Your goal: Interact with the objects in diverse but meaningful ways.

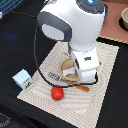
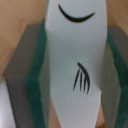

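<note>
striped mat (image 1: 95, 105) holds one red pepper (image 1: 57, 93), one carton (image 1: 23, 80).

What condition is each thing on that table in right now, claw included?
White carton: upright on the mat's edge, untouched.
Red pepper: lying on the mat, free.
Tan plate: mostly hidden under the arm.
White elongated piece: between the claw fingers, gripped.

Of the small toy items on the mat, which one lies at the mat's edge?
The white carton with green print, at the exterior view's left edge of the mat; the red pepper lies further in.
</note>
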